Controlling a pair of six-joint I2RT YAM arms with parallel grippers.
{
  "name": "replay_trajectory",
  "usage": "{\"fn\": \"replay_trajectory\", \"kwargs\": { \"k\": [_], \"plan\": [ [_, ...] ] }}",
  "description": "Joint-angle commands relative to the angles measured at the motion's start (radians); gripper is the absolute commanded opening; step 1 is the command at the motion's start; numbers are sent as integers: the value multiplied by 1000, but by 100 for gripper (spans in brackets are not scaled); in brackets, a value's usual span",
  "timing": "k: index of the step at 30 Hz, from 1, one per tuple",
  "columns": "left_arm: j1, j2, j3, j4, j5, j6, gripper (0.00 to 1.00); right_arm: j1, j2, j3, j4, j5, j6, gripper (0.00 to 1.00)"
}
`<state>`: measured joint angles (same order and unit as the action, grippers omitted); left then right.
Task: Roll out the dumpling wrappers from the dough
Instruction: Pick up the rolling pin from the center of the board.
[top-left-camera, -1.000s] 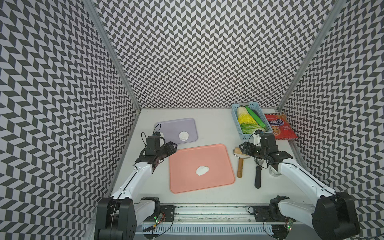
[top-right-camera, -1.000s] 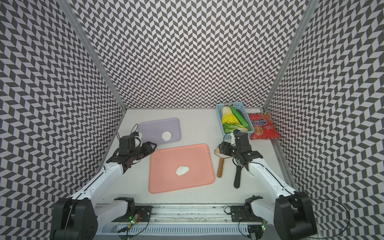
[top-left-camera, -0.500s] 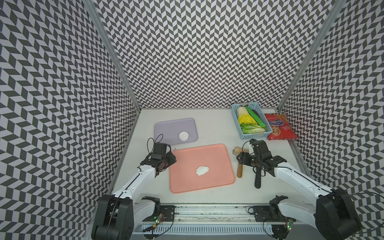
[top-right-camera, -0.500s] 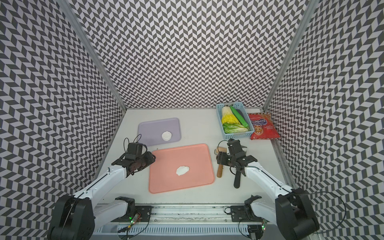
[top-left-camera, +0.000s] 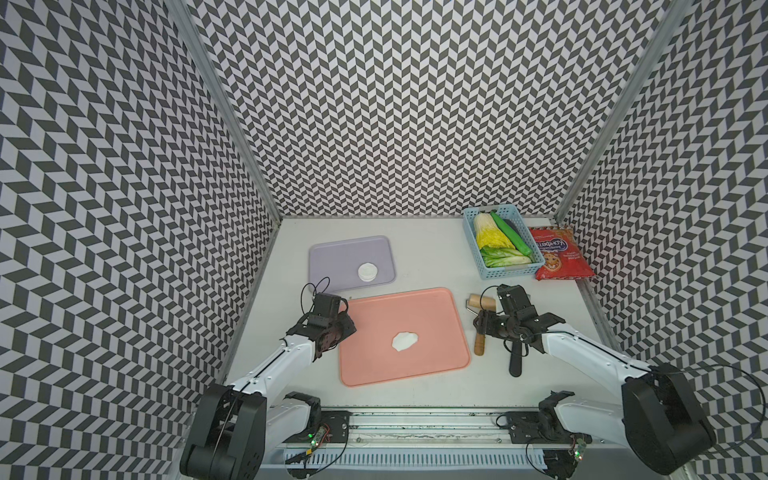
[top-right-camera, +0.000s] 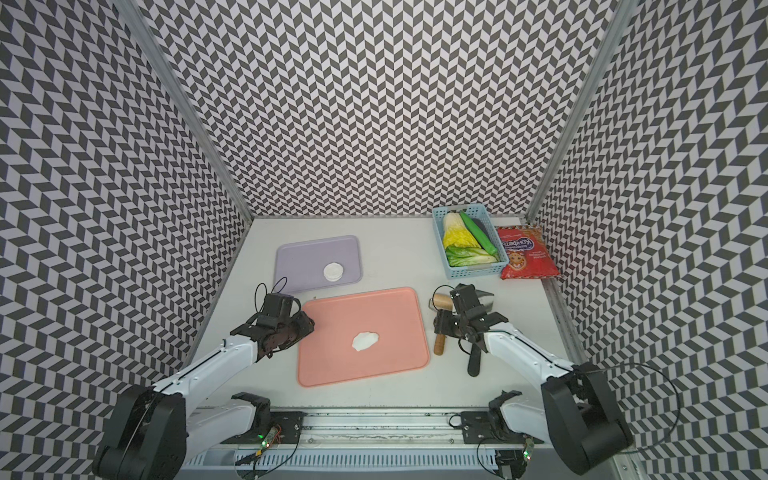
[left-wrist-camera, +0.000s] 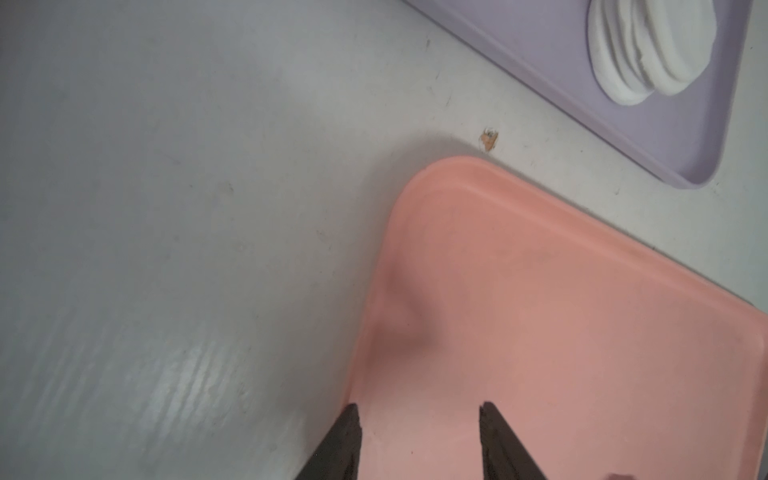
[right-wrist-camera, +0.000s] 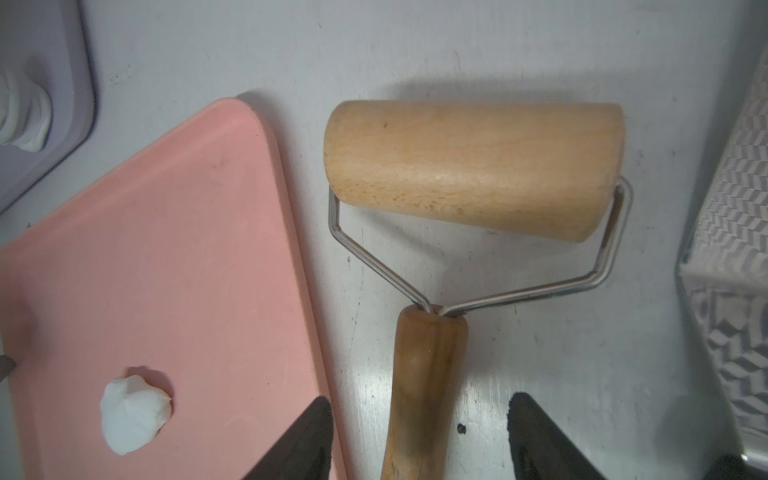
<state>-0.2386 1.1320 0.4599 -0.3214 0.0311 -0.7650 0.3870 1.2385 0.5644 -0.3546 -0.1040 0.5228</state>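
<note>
We find the dough (top-left-camera: 404, 341) about the middle of the pink tray (top-left-camera: 374, 361), which sits toward the near edge of the tabletop (top-left-camera: 415, 249). It is a small white lump of ragged outline, a little longer than wide. In both top views its long axis runs slantwise, from the tray's near left corner toward its far right corner. Neither gripper touches it; it lies between them, well apart from each.

The left gripper (left-wrist-camera: 418, 409) hangs over the far half of the pink tray's left edge. Its fingers (left-wrist-camera: 498, 436) stand apart, one tip at the rim and the other over the tray's floor, with nothing held between them. We cannot tell whether the tips touch the tray.

The right gripper (right-wrist-camera: 419, 399) is over bare tabletop just beyond the tray's right edge. Its fingers stand apart on either side of the wooden handle (right-wrist-camera: 428, 353) of the rolling pin (right-wrist-camera: 473, 166), with a gap on each side. The handle points toward the tabletop's near edge and the roller lies at the far end.

The dumpling wrappers (top-left-camera: 367, 272) lie in a slightly staggered stack of round white discs by the near right corner of the lilac tray (top-left-camera: 332, 262), which sits beyond the pink tray's far left corner.
</note>
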Motion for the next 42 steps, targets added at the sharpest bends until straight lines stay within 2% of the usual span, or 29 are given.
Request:
{"fn": "replay_trajectory", "kwargs": {
  "k": [1,9,14,17,22,26,35,38,42],
  "plan": [
    [-5,8,-15,12,4,1,49,12,22,-9,56,9,8,66],
    [-19,14,11,52,36,19,49,47,92,-1,68,38,5,60],
    [-28,30,60,59,49,32,50,67,132,7,65,77,3,51],
    [-34,45,91,64,57,38,51,69,151,6,73,91,0,42],
    [-41,63,139,75,78,49,52,71,162,18,65,118,-5,16],
    [-43,64,174,101,120,72,52,70,120,45,40,139,-22,0],
    [-58,58,257,253,337,126,50,72,-74,100,96,58,-113,0],
    [-89,67,290,306,379,138,51,80,-105,115,135,14,-130,0],
    [-151,93,335,404,444,122,54,142,-117,153,185,-4,-133,0]
  ]
}}
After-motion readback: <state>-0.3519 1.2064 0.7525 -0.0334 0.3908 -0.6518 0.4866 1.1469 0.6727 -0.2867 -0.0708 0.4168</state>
